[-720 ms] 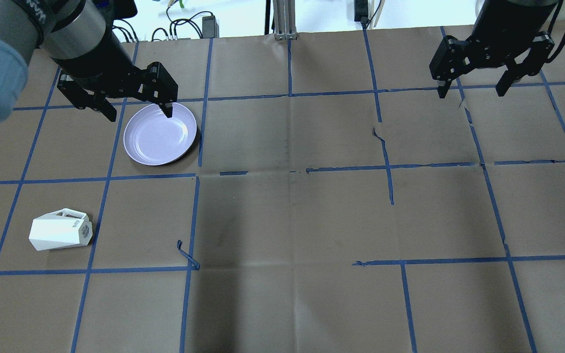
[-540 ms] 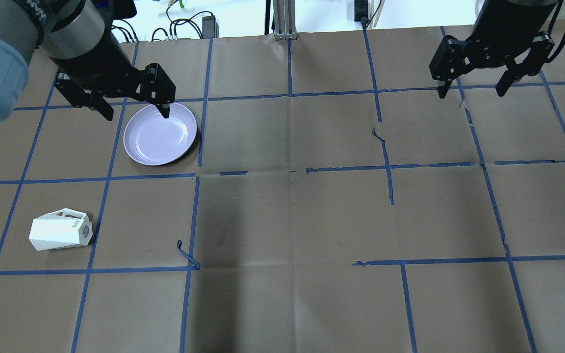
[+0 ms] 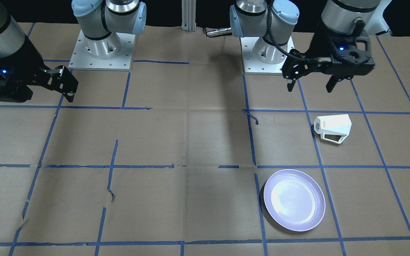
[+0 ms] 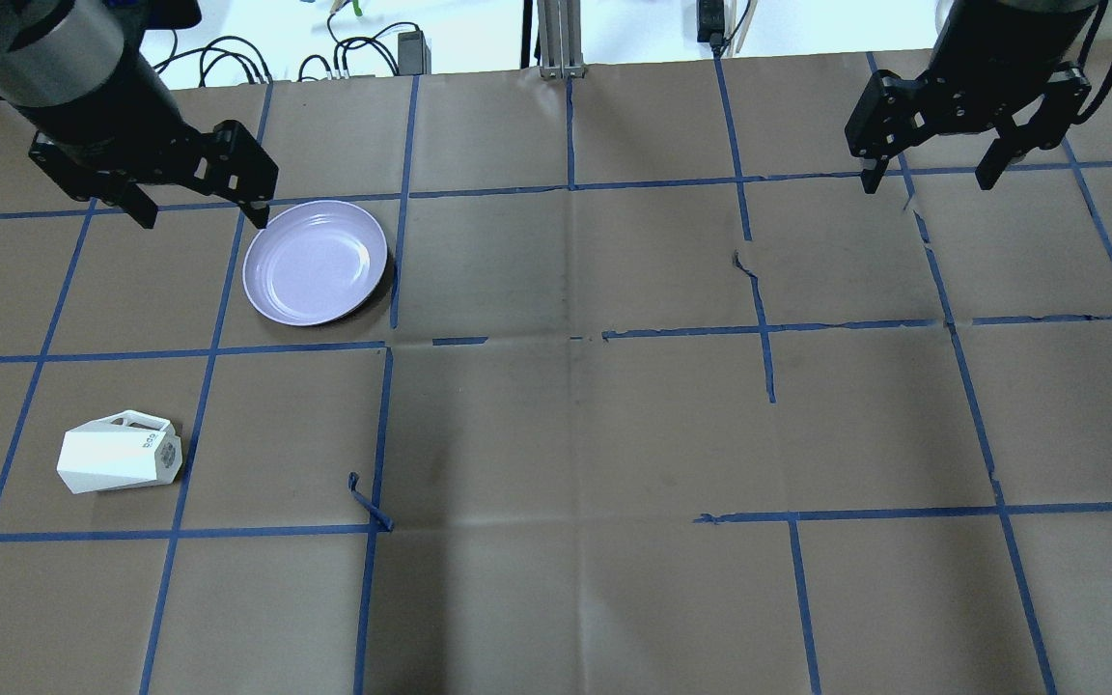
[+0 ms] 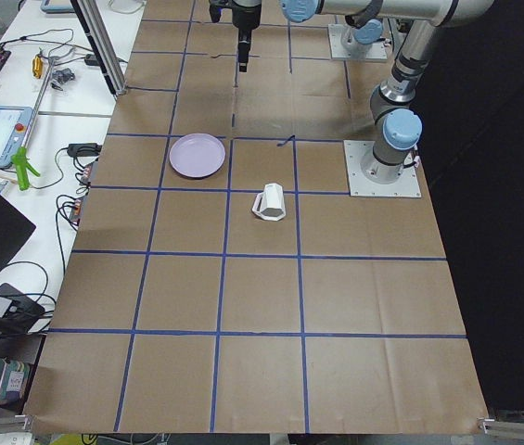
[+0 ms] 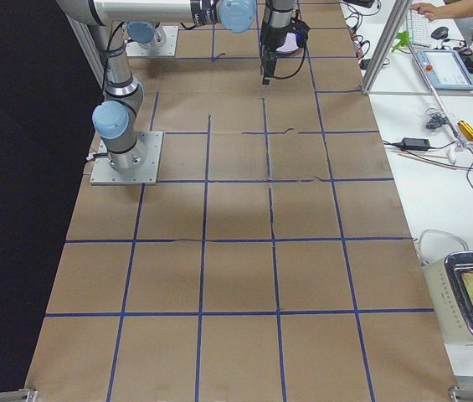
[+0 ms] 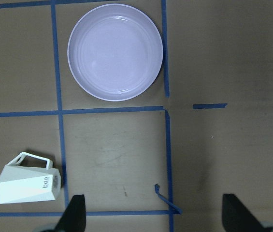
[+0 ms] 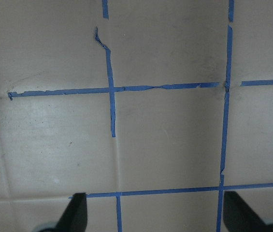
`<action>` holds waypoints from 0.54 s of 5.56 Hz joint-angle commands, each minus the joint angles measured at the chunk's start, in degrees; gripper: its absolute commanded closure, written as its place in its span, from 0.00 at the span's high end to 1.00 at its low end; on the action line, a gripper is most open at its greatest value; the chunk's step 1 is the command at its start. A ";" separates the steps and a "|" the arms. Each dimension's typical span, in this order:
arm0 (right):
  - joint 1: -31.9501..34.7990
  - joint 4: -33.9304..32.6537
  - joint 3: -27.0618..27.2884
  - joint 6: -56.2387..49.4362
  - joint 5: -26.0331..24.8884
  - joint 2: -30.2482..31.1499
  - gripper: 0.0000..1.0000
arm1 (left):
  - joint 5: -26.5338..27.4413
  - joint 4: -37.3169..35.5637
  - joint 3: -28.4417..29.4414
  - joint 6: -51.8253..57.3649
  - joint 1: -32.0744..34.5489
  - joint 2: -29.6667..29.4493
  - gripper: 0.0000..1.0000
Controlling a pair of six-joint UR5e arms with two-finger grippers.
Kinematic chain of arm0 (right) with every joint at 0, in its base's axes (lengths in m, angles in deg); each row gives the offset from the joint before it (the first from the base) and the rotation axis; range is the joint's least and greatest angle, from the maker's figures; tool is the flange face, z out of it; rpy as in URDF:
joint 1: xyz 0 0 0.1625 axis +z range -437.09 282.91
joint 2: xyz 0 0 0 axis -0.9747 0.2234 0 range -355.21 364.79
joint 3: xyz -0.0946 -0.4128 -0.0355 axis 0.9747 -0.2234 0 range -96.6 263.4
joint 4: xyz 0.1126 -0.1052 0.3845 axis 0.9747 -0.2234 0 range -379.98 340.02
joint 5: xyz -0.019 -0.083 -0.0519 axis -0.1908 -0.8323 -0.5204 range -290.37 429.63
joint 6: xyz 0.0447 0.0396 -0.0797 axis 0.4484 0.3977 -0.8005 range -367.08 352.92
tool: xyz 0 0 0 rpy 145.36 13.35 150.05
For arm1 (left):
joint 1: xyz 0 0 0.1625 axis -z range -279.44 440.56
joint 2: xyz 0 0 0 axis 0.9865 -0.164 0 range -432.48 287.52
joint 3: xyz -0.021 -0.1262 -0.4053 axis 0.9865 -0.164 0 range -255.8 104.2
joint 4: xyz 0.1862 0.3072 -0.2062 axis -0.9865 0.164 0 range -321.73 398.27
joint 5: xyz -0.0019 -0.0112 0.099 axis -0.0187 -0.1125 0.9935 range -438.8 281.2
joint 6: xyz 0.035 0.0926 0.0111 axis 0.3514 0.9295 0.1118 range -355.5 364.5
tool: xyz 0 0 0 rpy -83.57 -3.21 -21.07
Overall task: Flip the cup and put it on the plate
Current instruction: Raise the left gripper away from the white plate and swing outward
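Note:
The white faceted cup lies on its side on the brown paper at the near left, handle toward the far side; it also shows in the front view and the left wrist view. The lavender plate sits bare beyond it, also in the front view and the left wrist view. My left gripper is open and empty, held high by the plate's far left rim. My right gripper is open and empty, high over the far right.
Blue tape lines grid the paper; a loose curl of tape sticks up right of the cup. Cables and an aluminium post stand at the far edge. The two arm bases are on the robot's side.
My left gripper has moved left in the overhead view, from over the plate's far rim to its left edge. The right gripper, cup and plate have not moved.

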 commanded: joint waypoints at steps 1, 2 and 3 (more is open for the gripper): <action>0.00 0.00 0.00 0.00 0.00 0.00 1.00 | -0.50 3.01 0.95 17.69 -14.18 0.69 0.99; 0.00 0.00 0.00 0.00 0.00 0.00 1.00 | -0.51 3.37 0.95 26.14 -21.04 0.52 0.99; 0.00 0.00 0.00 0.00 0.00 0.00 1.00 | -0.77 3.29 0.86 38.40 -29.38 -1.40 0.99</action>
